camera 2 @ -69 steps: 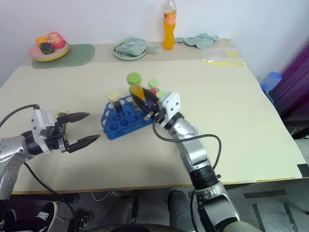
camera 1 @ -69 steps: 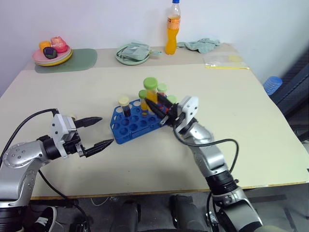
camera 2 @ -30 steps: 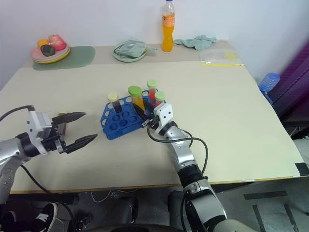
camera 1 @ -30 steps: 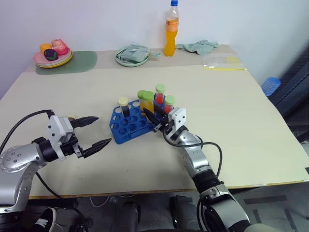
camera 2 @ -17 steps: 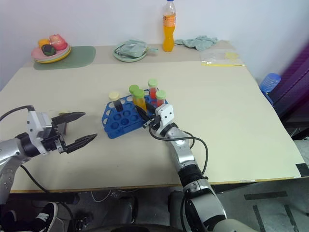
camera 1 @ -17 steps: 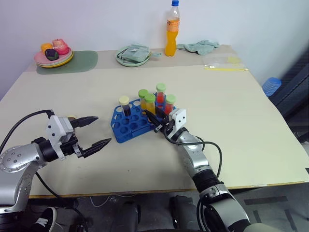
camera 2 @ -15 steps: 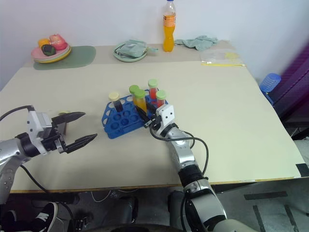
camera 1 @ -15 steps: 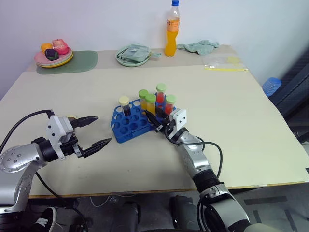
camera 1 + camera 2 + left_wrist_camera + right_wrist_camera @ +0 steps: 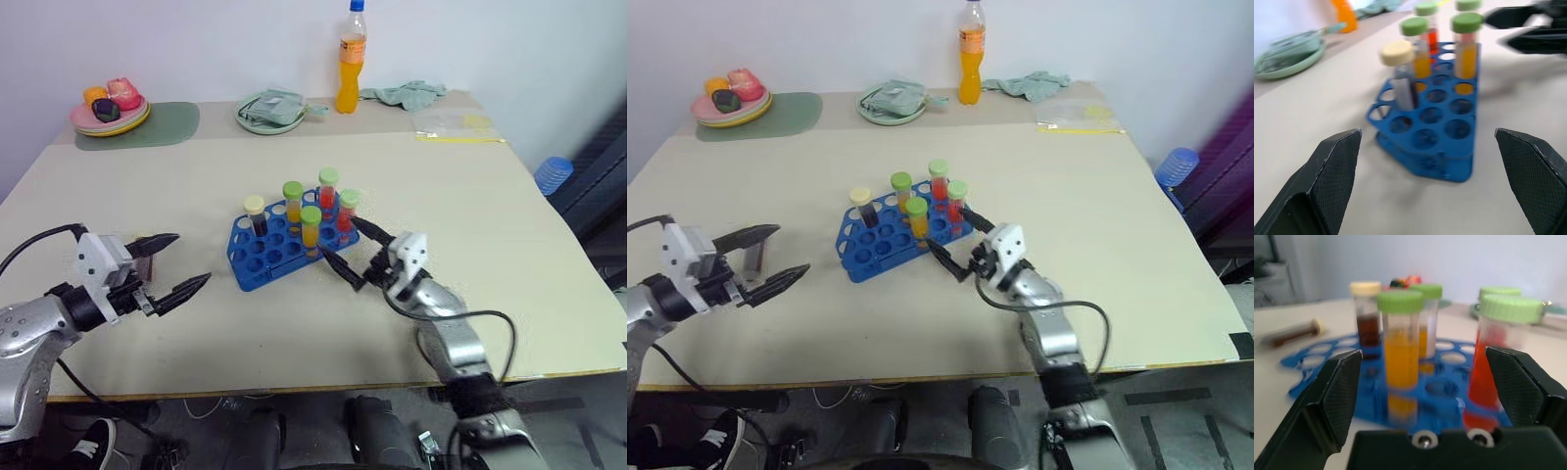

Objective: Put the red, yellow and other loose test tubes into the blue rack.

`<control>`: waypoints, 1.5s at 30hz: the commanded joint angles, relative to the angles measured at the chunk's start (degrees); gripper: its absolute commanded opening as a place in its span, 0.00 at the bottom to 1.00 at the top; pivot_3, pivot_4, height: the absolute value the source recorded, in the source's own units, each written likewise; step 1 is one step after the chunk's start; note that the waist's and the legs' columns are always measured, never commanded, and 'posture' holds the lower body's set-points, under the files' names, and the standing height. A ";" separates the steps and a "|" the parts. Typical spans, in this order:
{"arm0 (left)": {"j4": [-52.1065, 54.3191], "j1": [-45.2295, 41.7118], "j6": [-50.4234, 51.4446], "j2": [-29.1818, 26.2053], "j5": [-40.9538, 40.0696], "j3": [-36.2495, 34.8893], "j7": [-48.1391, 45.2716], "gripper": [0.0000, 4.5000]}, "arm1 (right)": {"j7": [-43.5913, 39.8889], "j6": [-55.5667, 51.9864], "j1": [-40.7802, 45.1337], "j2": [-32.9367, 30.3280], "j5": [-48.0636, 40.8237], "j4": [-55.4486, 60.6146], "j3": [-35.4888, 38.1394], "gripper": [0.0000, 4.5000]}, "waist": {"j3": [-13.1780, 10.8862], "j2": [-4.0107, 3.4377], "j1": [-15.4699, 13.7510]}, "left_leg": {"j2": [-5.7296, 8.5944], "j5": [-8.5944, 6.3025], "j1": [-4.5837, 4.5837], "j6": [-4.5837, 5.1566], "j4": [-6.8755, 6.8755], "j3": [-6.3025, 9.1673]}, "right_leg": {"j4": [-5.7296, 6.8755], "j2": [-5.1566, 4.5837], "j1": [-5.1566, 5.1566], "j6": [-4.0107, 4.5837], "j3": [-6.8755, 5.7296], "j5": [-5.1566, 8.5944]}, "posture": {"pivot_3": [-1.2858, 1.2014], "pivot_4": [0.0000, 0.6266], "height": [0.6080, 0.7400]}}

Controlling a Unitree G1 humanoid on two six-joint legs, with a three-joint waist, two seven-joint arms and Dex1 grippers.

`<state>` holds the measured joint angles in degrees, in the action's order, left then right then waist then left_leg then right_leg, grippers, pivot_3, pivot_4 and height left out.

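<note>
From the head view I see the blue rack (image 9: 284, 245) mid-table (image 9: 509, 215) with five capped tubes upright, my right gripper (image 9: 351, 251) spread wide and empty just beside it, the left gripper (image 9: 176, 264) open and empty well apart. The left wrist view looks unobstructed at the rack. In the right wrist view, a loose dark tube (image 9: 1290, 333) lies on the table beyond the rack.

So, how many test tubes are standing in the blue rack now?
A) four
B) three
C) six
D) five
D: the blue rack holds five upright tubes: one cream-capped dark tube, two green-capped yellow tubes and two green-capped red tubes.
</note>
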<state>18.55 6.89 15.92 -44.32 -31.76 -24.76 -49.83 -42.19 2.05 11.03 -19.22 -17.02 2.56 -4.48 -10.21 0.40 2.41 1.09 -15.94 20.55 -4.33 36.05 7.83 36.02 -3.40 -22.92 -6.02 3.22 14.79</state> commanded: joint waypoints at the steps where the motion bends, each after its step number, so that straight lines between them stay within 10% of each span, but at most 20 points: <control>1: -0.11 -1.03 3.59 -1.52 1.39 -2.35 4.17 1.00 | -4.20 -6.92 0.70 -5.20 -6.93 10.18 2.97 0.99 | -0.07 0.07 0.16 | 0.01 0.00 -0.02 0.00 0.04 0.00 | 0.01 -0.01 0.03 -0.16 0.00 0.13 | 0.52 0.24 1.00; 8: -11.69 -15.13 21.56 -7.82 6.35 -3.59 19.02 1.00 | -16.17 -22.65 10.75 -18.03 -20.82 17.97 5.05 0.99 | -0.52 0.31 0.03 | -0.05 0.00 -0.06 0.00 0.10 0.05 | 0.07 0.08 0.02 -0.17 -0.03 0.15 | 0.52 0.24 1.00; 23: -26.00 -41.15 67.13 -13.93 6.74 11.45 22.58 1.00 | -19.54 -21.52 17.09 -13.64 -17.21 12.82 0.91 0.99 | -0.55 0.84 0.18 | 0.10 -0.02 0.05 -0.02 -0.13 0.08 | 0.06 -0.09 -0.10 -0.40 -0.15 0.00 | 0.52 0.24 1.00; 45: -60.27 -60.85 65.81 -6.26 12.93 16.61 22.46 1.00 | -16.63 -23.32 14.29 -12.26 -16.53 15.90 0.47 0.99 | -0.49 0.97 0.12 | 0.14 0.07 0.10 -0.17 -0.05 0.13 | 0.13 -0.12 -0.13 -0.40 -0.20 -0.04 | 0.52 0.24 1.00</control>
<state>-41.26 -52.58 81.12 -48.83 -19.35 -9.92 -25.30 -58.92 -21.56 25.29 -31.95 -33.32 16.17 -4.19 -10.70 1.37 2.53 1.22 -15.87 20.65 -4.50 36.00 7.96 36.15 -3.52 -23.05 -6.43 3.03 14.75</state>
